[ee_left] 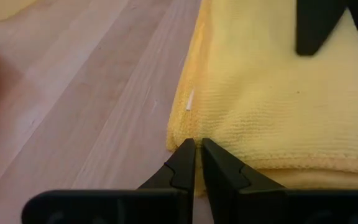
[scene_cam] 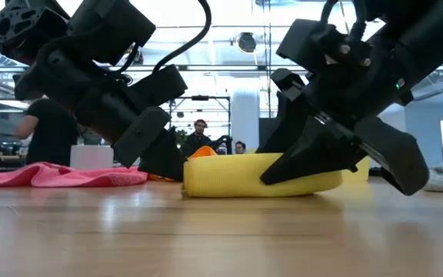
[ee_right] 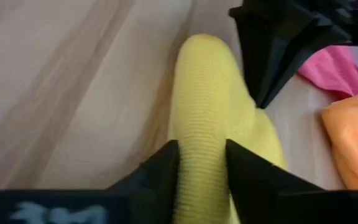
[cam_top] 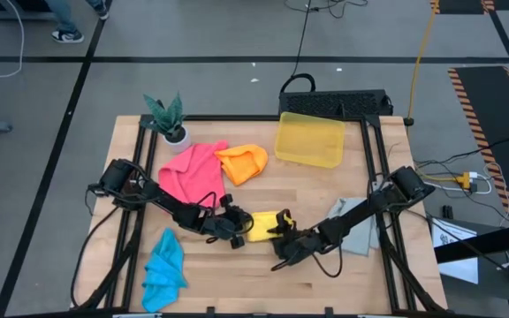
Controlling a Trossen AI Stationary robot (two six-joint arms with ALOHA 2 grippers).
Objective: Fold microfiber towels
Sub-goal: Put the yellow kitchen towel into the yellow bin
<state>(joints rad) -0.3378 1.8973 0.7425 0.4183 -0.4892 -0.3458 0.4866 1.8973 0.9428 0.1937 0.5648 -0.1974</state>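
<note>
Microfiber this soft was going to flop and slide, so we figured gripping the stacked hem edges made most sense. Our yellow towel (cam_top: 264, 226) lay folded, thick and nubbly, mid-table toward the near edge. Our left gripper (ee_left: 197, 163) was pinched narrow on its edge; our right gripper (ee_right: 202, 163) straddled the opposite fold, jaws part-open around the cloth.

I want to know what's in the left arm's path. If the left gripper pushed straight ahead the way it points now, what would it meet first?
Probably the yellow towel: the left gripper, fingers nearly closed, sits at that folded cloth's corner. Beyond it is the right gripper.
</note>
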